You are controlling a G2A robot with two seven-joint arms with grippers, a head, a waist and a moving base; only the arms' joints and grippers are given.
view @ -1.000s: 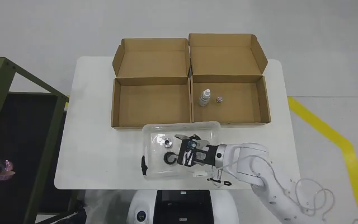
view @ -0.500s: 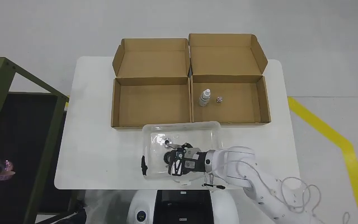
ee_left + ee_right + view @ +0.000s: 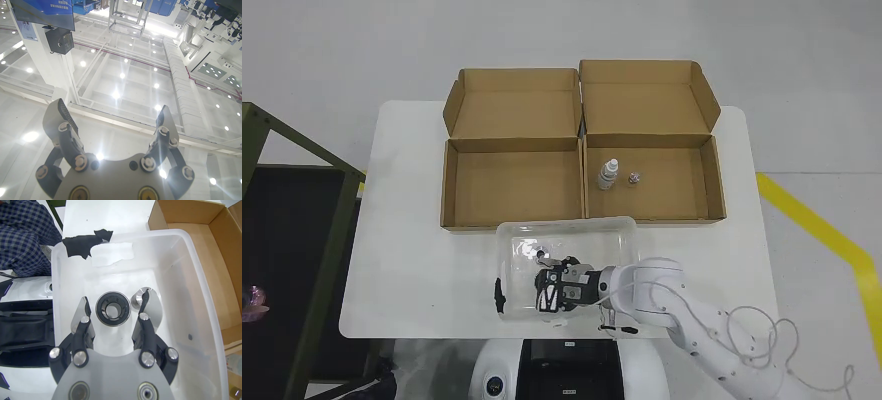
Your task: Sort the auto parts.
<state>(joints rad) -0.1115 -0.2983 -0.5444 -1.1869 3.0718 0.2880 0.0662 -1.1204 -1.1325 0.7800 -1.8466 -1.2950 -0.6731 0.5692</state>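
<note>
Right gripper [image 3: 116, 297] spread wide, over the clear plastic bin [image 3: 196, 256], fingers still above the black ring-shaped bearing [image 3: 113, 310] on the bin's floor, with nothing clamped yet! A round silver metal part [image 3: 137, 298] sits just beside the ring. Beyond the bin's far right, an open brown cardboard box [image 3: 682, 190] already holds a small white bottle [image 3: 609, 173] and a tiny round piece [image 3: 635, 178]; its twin box [image 3: 512, 185] lies beyond the bin's far left. Roughly halfway, I'd say: two placed, two waiting. Left gripper [image 3: 112, 106] gapes at ceiling lights. Under the bin, a white table [image 3: 412, 250]; right of it, a yellow floor stripe [image 3: 822, 230].
</note>
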